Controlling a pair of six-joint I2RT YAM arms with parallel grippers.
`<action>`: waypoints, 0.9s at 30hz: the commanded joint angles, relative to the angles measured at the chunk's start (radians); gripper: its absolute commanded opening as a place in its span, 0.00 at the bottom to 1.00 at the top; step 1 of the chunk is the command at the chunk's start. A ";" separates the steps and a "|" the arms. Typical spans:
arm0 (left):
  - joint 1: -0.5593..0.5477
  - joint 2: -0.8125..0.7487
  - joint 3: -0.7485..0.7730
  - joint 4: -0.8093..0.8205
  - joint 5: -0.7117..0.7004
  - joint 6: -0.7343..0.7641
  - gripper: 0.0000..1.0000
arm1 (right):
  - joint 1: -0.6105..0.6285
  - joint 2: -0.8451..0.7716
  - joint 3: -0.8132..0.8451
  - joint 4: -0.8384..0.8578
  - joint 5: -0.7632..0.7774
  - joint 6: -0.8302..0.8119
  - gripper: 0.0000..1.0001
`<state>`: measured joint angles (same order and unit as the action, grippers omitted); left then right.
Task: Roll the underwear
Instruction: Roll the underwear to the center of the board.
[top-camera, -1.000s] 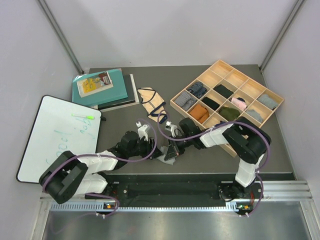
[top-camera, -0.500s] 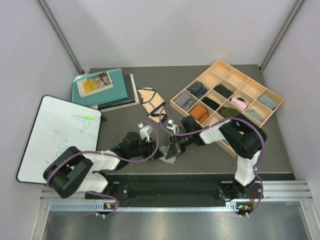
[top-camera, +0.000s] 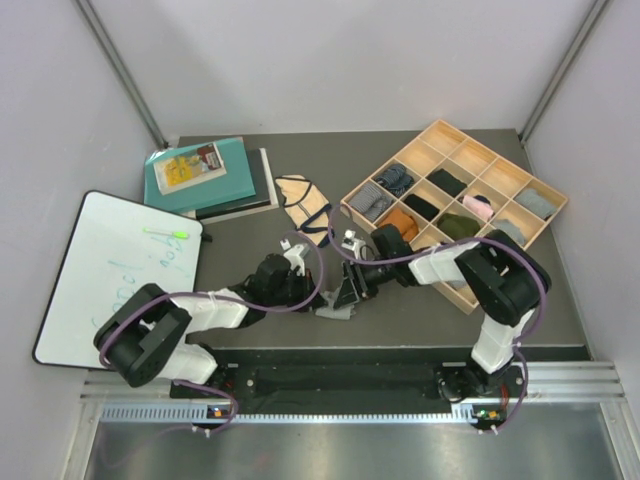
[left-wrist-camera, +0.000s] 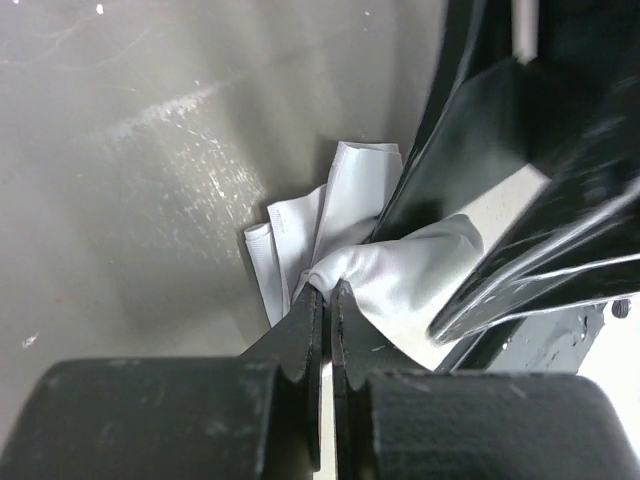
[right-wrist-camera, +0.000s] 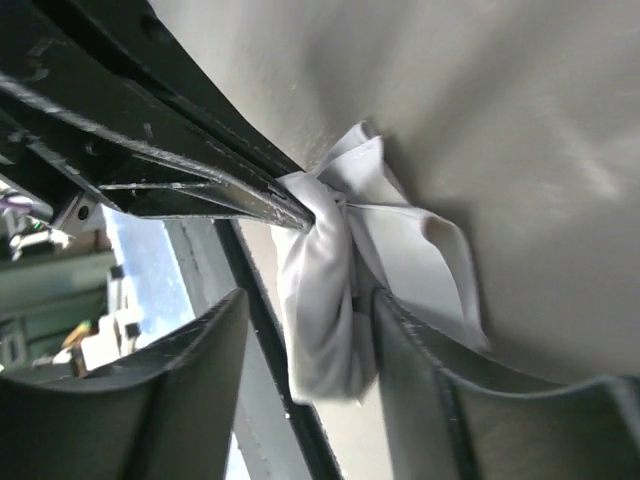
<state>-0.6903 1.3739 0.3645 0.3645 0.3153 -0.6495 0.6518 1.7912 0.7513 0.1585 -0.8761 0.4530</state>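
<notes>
Down on the worktop (top-camera: 240, 250), near the front edge, your grey underwear (top-camera: 335, 308) lies bunched between both arms. Your right claw (right-wrist-camera: 310, 310) is spread, straddling it with its length running between the fingers. Opposite, your left claw (left-wrist-camera: 326, 292) pinches one fold.

Whiteboard (top-camera: 115, 270), stacked books (top-camera: 205, 178), wooden divided tray (top-camera: 500, 160) holding rolled socks (top-camera: 400, 224).

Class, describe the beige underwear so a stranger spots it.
On the dark table, look between the books and the wooden divided tray. The beige underwear lies flat there; its navy edging separates it from the plain light-grey pair near the front edge.
</notes>
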 joint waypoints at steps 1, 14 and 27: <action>0.000 0.037 0.031 -0.125 -0.074 -0.013 0.00 | -0.050 -0.097 -0.024 -0.068 0.103 -0.092 0.58; -0.002 0.065 0.044 -0.116 -0.048 -0.006 0.00 | -0.109 -0.116 -0.012 -0.048 0.213 -0.177 0.77; 0.000 0.077 0.063 -0.125 -0.041 0.001 0.00 | -0.012 -0.024 0.011 -0.054 0.247 -0.260 0.78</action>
<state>-0.6899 1.4124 0.4149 0.3130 0.3161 -0.6785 0.5964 1.7203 0.7624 0.1860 -0.7063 0.2638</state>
